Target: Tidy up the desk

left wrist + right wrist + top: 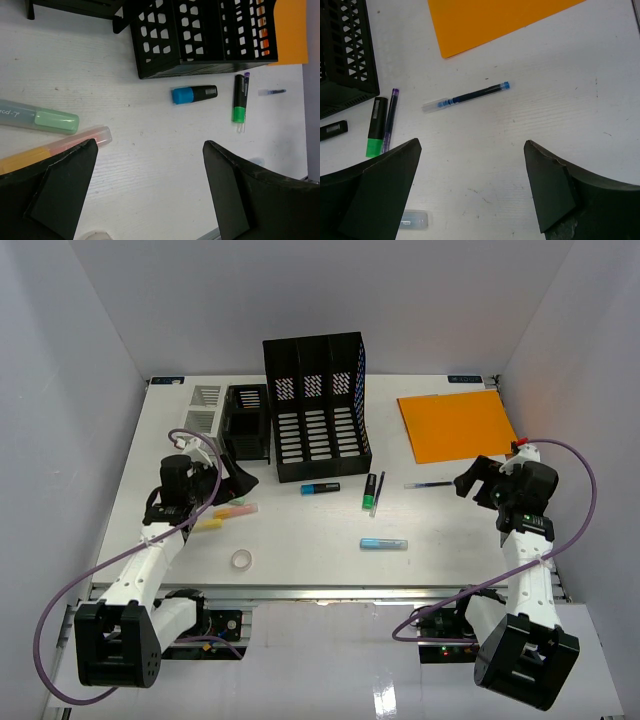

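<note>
The white desk (330,525) holds scattered stationery. My left gripper (235,480) (150,145) is open and empty over bare tabletop, just right of pastel green (42,119) and pink (75,142) highlighters. A blue-capped marker (320,488) (194,94) and a green highlighter (370,493) (240,104) lie before the black file organizer (318,405). My right gripper (478,480) (472,144) is open and empty, hovering near a blue pen (428,484) (466,96). A light blue capped item (384,544) (414,220) lies mid-desk.
An orange sheet (457,425) lies at the back right. A small black tray (247,422) stands left of the organizer. A tape ring (241,559) lies near the front rail (330,592). A purple pen (390,120) lies beside the green highlighter. Grey walls enclose the desk.
</note>
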### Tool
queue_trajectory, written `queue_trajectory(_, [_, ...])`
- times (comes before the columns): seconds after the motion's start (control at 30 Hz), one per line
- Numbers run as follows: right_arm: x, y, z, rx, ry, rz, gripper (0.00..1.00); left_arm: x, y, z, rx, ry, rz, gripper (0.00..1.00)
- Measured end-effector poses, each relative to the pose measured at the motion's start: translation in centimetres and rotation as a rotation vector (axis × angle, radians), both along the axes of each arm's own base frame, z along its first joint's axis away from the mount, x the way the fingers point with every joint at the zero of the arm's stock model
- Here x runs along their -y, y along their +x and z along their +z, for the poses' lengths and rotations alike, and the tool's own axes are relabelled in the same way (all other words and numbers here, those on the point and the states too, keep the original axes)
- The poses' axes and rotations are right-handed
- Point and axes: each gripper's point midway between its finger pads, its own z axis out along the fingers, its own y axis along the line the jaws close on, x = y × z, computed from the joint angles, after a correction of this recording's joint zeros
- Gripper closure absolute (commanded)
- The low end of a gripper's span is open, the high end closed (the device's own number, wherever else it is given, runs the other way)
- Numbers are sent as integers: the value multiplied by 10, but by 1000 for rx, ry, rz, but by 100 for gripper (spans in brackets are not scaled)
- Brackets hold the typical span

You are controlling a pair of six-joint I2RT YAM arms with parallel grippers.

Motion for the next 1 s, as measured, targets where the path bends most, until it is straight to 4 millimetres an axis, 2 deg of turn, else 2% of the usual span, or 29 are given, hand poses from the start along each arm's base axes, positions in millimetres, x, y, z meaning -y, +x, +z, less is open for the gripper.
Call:
queue_trajectory(0.13, [-6,-1,5,24,-5,46,10,-6,3,-6,-42,8,48,2])
queue_trajectory(0.2, [-16,-2,11,68,-21,135,10,-10,4,-9,-58,15,78,2])
queue_trajectory(0.43, [-78,-35,8,218,-47,631,10,-29,6,-21,-151,16,235,2])
queue_trajectory(0.5, [-87,-42,9,248,-49,711,10,-35,5,-32,-211,4,287,12])
queue_trajectory(0.67, [-94,-49,11,281,-56,779,10,-64,-2,-64,-375,-7,492,39])
queue_trajectory(0.7, [-94,-49,11,283,-55,783,10,-72,-3,-68,-389,5,539,41])
queue_trajectory(0.87, [-96,-51,11,285,-52,795,10,-93,0,-83,-455,48,689,40])
queue_trajectory(1.0, [-96,-52,10,284,-52,796,10,-105,21,-87,-493,84,760,33])
